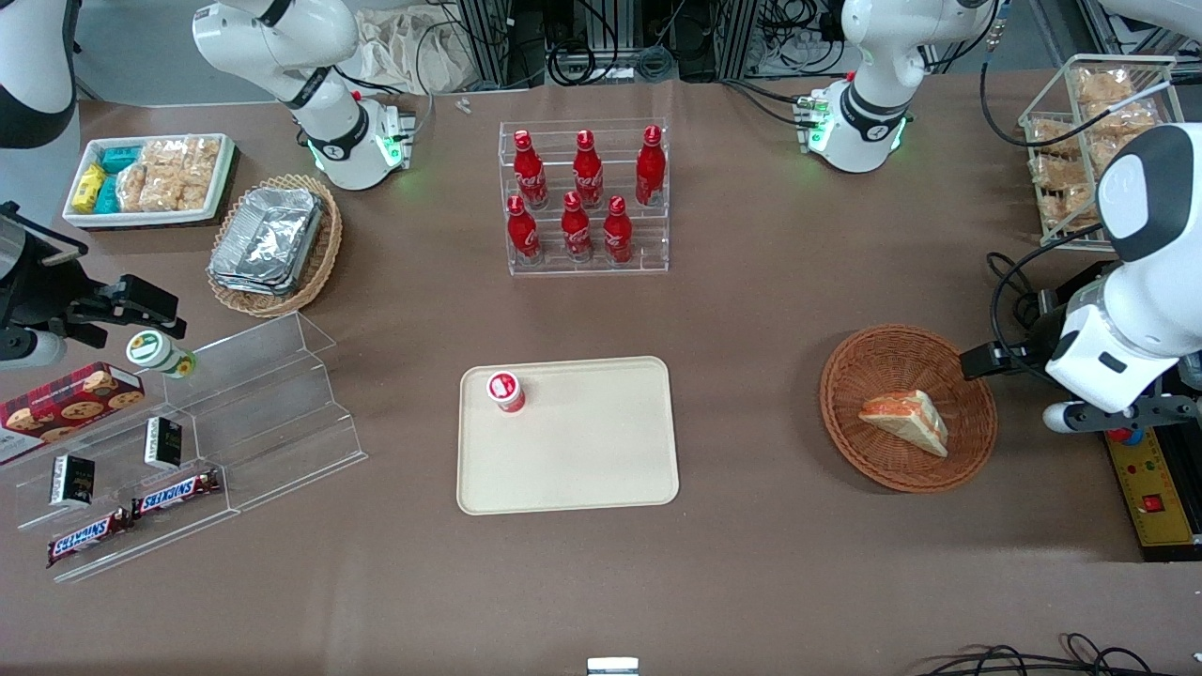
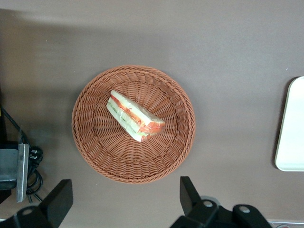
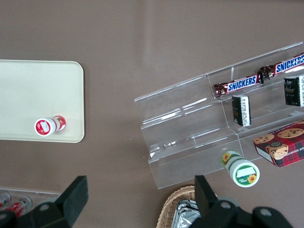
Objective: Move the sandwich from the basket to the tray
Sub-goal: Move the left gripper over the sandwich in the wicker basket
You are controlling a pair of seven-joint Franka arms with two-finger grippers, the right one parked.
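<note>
The sandwich, a pale bread wedge with orange-red and green filling, lies in the round reddish-brown wicker basket. Both also show in the left wrist view, the sandwich in the middle of the basket. My left gripper hovers above the table just outside the basket's rim, toward the working arm's end. It is open and empty, its black fingers spread wide. The beige tray lies on the table's middle, well away from the basket; its edge shows in the left wrist view.
A small red-lidded cup stands on the tray's corner. A rack of red bottles stands farther from the camera than the tray. A wire snack rack and a yellow control box are near the working arm. A clear acrylic shelf lies toward the parked arm.
</note>
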